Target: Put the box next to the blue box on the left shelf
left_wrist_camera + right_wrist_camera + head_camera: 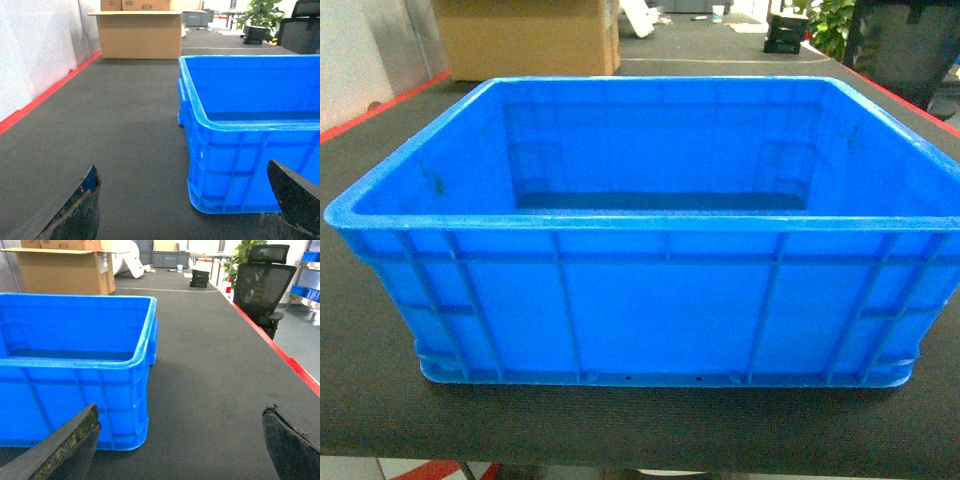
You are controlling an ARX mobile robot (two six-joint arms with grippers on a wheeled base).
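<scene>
The box (650, 300), a large open-top crate of bright blue moulded plastic with vertically ribbed walls, a thick rolled rim and a stepped base, stands upright and empty on the dark grey ribbed mat (110, 130) of the table, its long wall facing me at the near edge. My left gripper (185, 205) hangs just off the crate's left near corner, its worn black fingers spread wide with nothing between them. My right gripper (180, 445) mirrors it at the right near corner, jaws likewise spread and empty. Neither touches the plastic.

Handling, as I judge it: stiff shell, light for its bulk while empty, smooth and somewhat slippery on the wall panels. It is too wide for one gripper. The sound hold is two-armed, one jaw set on each short end, pinching the rolled rim or catching under the horizontal band below it, where the ribs stop a slide. Uneven lift would tilt it.

Farther back: an open brown cardboard carton (140, 32) on the mat; a red strip (280, 355) edging the table; a black mesh office chair (262, 285); a green potted plant (262, 15). The left shelf is not in view.
</scene>
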